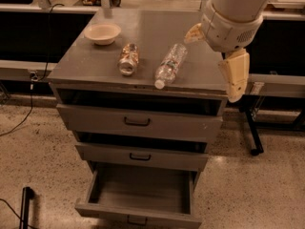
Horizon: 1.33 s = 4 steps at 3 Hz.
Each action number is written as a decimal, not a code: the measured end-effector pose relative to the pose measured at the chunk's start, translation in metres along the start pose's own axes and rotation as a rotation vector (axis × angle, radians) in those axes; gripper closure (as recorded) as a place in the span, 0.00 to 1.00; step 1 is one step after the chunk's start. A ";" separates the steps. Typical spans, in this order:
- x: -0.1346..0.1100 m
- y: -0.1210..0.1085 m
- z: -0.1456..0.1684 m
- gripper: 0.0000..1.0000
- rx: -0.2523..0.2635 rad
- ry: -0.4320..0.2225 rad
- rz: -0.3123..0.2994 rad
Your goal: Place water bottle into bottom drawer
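The water bottle (170,65) lies on its side on the grey cabinet top (90,61), its white cap pointing to the front edge. The bottom drawer (138,213) is pulled out and looks empty inside, its small black handle at the lower edge of the view. My gripper (233,78) hangs from the large white arm at the cabinet's right edge, just right of the bottle and apart from it. It holds nothing that I can see.
A brown-orange drink can (127,59) lies left of the bottle. A pale bowl (102,33) stands at the back left of the top. The two upper drawers (138,122) stand slightly ajar. A black stand (251,132) is on the floor to the right.
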<state>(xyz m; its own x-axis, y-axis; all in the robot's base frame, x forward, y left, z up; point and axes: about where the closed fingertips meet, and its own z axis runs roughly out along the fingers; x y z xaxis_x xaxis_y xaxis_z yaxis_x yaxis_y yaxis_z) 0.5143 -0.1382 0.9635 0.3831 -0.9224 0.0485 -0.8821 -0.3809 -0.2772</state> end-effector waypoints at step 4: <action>0.014 -0.056 0.016 0.00 0.102 0.181 -0.279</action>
<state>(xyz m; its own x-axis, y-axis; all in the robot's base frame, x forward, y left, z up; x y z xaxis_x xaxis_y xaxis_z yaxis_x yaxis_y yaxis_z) 0.5736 -0.1284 0.9648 0.5425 -0.7836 0.3029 -0.7150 -0.6200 -0.3231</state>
